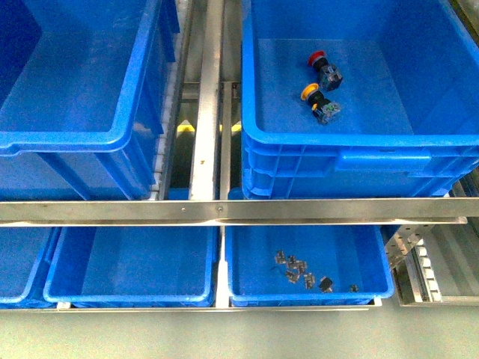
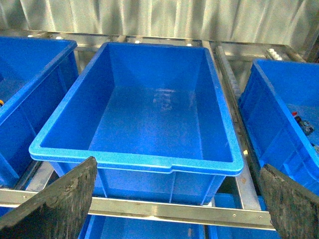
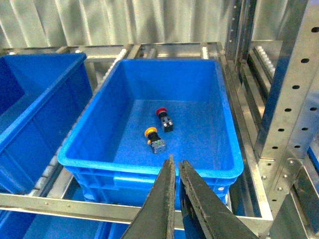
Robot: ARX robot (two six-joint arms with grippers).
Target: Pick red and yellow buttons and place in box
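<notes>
Front view gives me the clearest read: the red button [image 1: 319,60] and the yellow button [image 1: 311,93] both lie on the floor of the large blue crate [image 1: 352,146] on the upper right of the rack, close to each other but apart, each tipped on its side with its black body trailing. The right wrist view shows the same pair, red button [image 3: 161,112] beyond the yellow one [image 3: 151,133], towards the middle of that crate [image 3: 149,172].

I judge the placing is done, or nearly, if this crate is the target box; I see only a bit of one other yellow-orange cap, in the crate at the far left edge of the left wrist view. The right gripper [image 3: 175,169] hangs outside the crate's near rim with its fingers almost together and nothing between them. The left gripper [image 2: 177,172] has its fingers spread wide, also holding nothing, in front of a second large crate [image 2: 134,162] that looks bare inside.

If anything remains, I'd say the next move is to search the other bins for caps before committing an arm.

Around this, the crates sit on a metal rack with roller rails and a steel crossbar [image 1: 224,211] across the front. Below it are shallower blue trays; the right one [image 1: 310,298] holds a scatter of small grey metal parts [image 1: 296,268]. Behind the rack is a pale corrugated wall [image 3: 124,20].
</notes>
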